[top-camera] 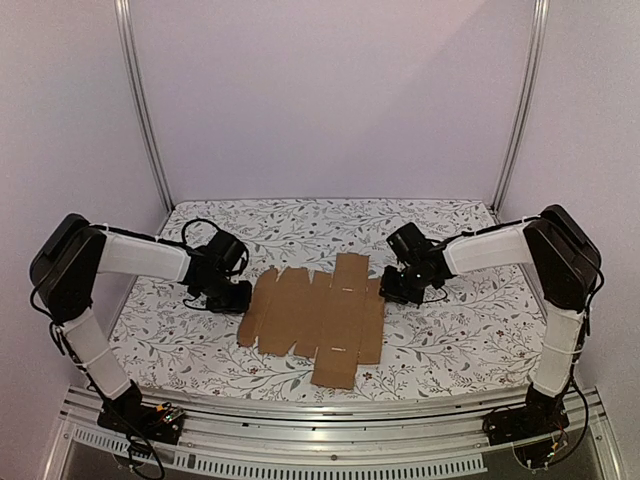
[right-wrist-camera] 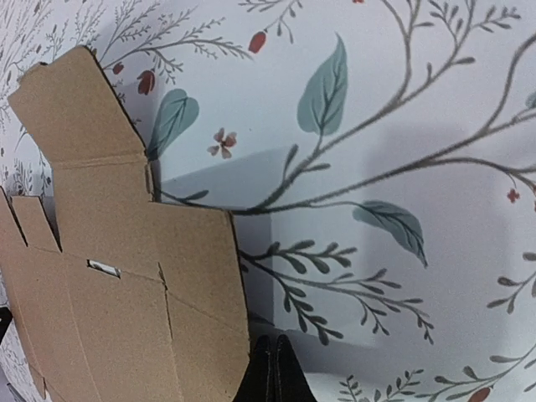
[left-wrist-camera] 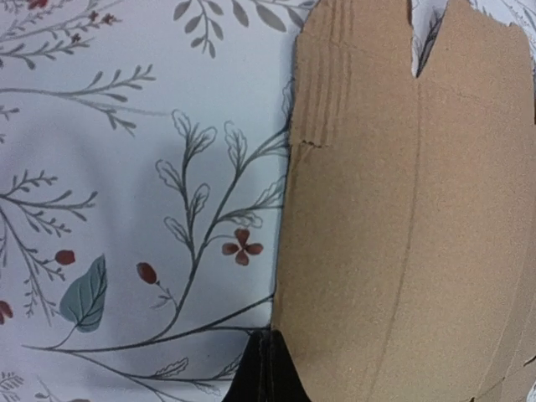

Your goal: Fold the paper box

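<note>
A table (top-camera: 450,340) covered in a white cloth with a leaf-and-berry print fills the floor of the enclosure. The paper box (top-camera: 315,315) lies on it as a flat, unfolded brown cardboard sheet with flaps and tabs, midway between the left and right edges and somewhat closer to the near edge. Both arms bend inward and reach down to the sheet from either side. The left fingers (left-wrist-camera: 251,381) are clenched together, their tips at the sheet's left edge. The right fingers (right-wrist-camera: 261,377) are likewise clenched, tips at the sheet's right edge. Whether either pair pinches the cardboard cannot be told.
</note>
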You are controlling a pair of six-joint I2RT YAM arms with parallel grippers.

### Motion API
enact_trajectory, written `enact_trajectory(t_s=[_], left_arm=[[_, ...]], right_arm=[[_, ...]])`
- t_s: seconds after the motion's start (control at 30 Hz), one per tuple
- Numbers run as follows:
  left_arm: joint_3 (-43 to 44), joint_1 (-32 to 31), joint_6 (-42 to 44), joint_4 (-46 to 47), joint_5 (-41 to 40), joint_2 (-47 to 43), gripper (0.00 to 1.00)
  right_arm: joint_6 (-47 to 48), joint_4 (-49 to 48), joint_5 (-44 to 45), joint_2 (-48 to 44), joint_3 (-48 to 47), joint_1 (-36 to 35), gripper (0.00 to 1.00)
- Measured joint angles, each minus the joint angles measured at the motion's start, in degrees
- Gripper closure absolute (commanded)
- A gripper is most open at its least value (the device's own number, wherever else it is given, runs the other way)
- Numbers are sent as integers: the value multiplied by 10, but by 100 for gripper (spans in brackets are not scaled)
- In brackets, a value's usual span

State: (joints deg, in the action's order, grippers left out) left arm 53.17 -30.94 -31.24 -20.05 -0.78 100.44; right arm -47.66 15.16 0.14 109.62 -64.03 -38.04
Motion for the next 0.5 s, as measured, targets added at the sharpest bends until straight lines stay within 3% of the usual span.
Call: enact_trajectory(t_s=[0.27,0.5], left_arm=[[-82,-6,-32,-4,5,-78,100],[-117,-49,-60,-28,10,-125,100]], right_arm=[[69,40,-30,91,-134,24,97],[117,64,-64,106,-162,56,91]])
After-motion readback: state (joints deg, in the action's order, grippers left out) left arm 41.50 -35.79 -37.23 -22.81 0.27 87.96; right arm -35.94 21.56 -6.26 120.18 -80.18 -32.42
